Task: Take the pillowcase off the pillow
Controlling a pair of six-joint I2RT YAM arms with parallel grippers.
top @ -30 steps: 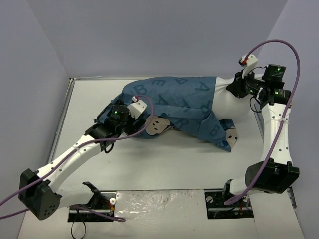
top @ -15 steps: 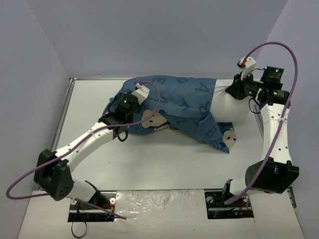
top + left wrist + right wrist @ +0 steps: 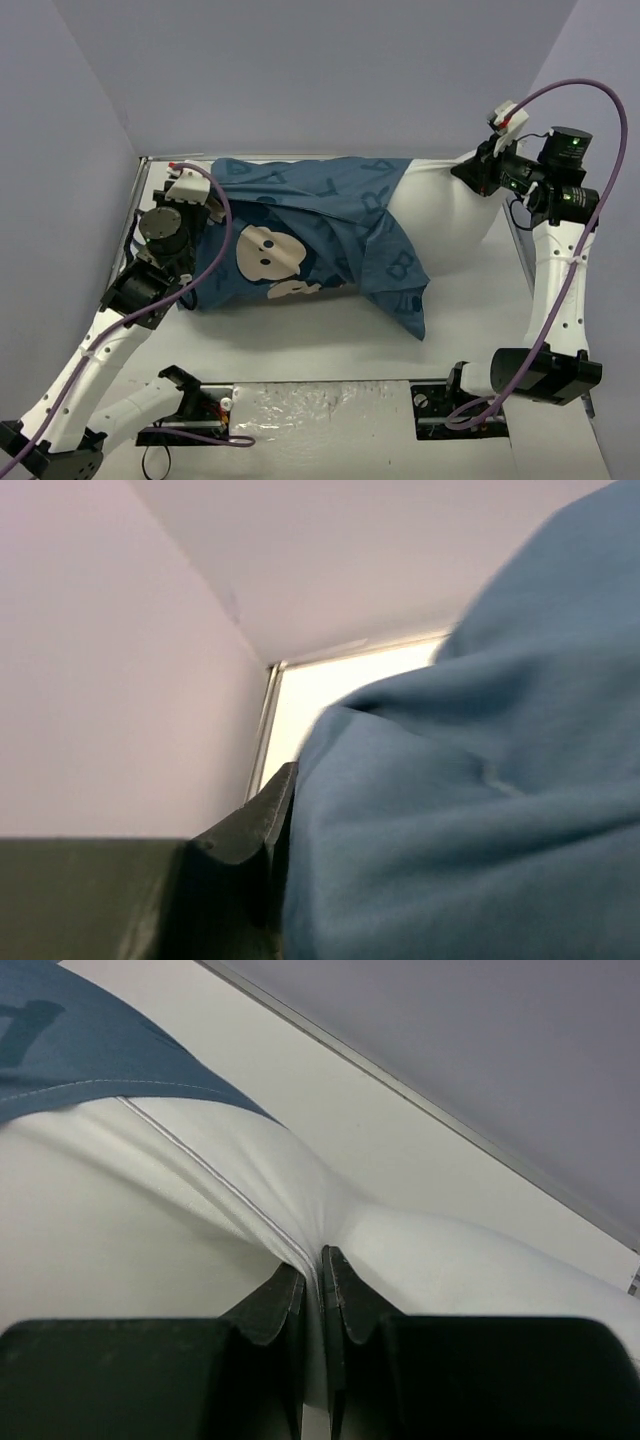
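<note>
Stripping step judged partway: pillowcase (image 3: 300, 215) covered left part of pillow (image 3: 450, 215), white right end bare, both lying across far half of bench (image 3: 330, 350). Left tool (image 3: 200, 195) closed, pinching blue cloth at far-left end. Right tool (image 3: 312, 1260) clamped on white pillow corner at far right. Advice: draw left tool straight leftward, low and steady, right tool anchoring pillow. Loose hem bunched near middle could snag; regrip if cloth slips.
</note>
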